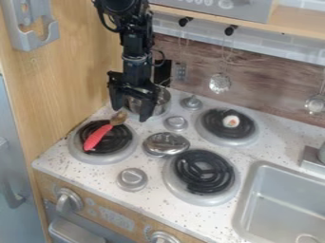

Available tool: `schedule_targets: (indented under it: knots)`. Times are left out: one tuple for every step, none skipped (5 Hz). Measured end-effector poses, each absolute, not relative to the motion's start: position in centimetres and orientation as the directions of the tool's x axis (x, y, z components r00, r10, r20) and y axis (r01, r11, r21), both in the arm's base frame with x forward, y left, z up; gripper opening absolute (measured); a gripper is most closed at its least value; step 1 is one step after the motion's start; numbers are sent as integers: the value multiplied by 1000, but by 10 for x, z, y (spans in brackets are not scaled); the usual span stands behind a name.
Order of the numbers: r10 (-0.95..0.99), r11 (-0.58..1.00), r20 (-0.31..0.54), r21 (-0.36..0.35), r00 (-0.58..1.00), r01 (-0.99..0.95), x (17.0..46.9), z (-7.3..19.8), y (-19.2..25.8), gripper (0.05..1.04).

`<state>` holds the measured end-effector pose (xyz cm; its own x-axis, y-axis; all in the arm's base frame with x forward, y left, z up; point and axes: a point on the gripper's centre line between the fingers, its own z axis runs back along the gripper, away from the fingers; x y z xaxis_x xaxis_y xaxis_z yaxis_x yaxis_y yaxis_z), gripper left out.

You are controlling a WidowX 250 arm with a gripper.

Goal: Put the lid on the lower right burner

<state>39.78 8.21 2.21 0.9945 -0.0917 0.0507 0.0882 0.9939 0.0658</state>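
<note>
Two jaws apart, gripper (131, 114) by pot (165, 100)! Lid (166, 143) near lower right burner (203, 172), nothing holding it. Danger: shallow pinch on slick metal could slip, leaving lid crooked or skidding away.

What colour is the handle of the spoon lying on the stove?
The spoon's handle is red, seen clearly in the camera view.

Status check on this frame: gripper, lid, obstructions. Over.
Gripper open, by metal pot. Silver lid between burners, not seated on lower right burner. Red-handled spoon on lower left burner, likely no obstruction.
</note>
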Motion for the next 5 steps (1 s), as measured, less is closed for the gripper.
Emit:
schedule_targets:
  knots:
    - [-84, 995, 5, 49, 996, 84, 392, 4, 81, 999]
    - [-61, 998, -45, 11, 997, 62, 396, -19, 77, 998]
    - [-54, 998, -40, -15, 998, 54, 414, -22, 76, 999]
    - [-61, 997, -53, -46, 997, 58, 432, -34, 59, 998]
    - [-98, 993, -48, -67, 994, 95, 446, -38, 38, 998]
